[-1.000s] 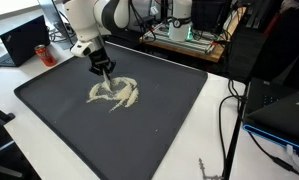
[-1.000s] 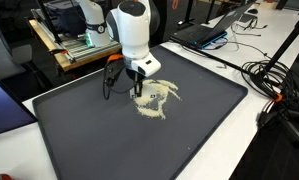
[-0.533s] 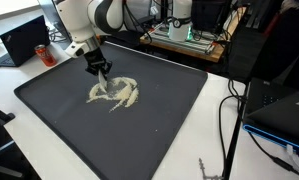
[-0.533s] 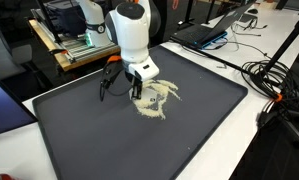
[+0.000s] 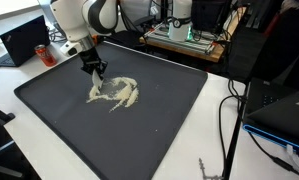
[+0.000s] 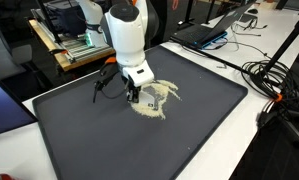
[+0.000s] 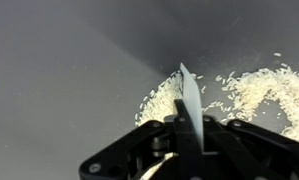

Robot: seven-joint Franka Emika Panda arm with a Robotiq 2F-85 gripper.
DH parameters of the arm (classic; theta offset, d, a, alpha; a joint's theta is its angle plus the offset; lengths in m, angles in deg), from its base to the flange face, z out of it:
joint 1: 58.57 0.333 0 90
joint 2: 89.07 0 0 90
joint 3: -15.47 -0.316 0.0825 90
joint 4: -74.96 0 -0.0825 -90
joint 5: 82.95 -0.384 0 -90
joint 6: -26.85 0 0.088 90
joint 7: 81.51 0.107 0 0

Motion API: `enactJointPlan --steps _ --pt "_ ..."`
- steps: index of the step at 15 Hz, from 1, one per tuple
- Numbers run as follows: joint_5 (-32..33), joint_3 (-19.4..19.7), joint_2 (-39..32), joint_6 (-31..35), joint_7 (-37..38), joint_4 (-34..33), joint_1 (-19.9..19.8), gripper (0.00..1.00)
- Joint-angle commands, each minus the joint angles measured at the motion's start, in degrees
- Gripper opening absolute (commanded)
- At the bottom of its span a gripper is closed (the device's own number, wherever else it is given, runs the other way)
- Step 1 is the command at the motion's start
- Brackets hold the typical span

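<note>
Just beside gripper [image 7: 186,124] and blade [image 7: 189,90] — grains [image 7: 257,93].

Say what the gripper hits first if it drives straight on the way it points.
The gripper, shut on a thin white blade, points down at the dark mat. The blade's tip would meet the mat first, at the edge of the scattered grains; it may already touch.

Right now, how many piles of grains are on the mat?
1: a loose patch of pale grains midway across the dark mat, against the thin blade in the gripper; the gripper may hide a few strays.
</note>
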Motion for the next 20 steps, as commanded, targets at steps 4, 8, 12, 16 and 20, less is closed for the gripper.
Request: enactJointPlan --steps 4,8,12,16,20 --pt "-1.4 -0.6 5.8 -2.8 0.3 3.6 -0.3 0.01" --pt "-0.8 0.2 11.2 -4.1 4.6 7.0 2.0 0.01" --pt "-0.1 0.2 17.2 -4.1 11.4 11.4 5.4 0.01" --pt "1.1 0.1 22.5 -3.5 19.4 14.9 9.6 0.01" --pt "1.8 -0.3 27.2 -4.9 27.1 17.1 13.1 0.01"
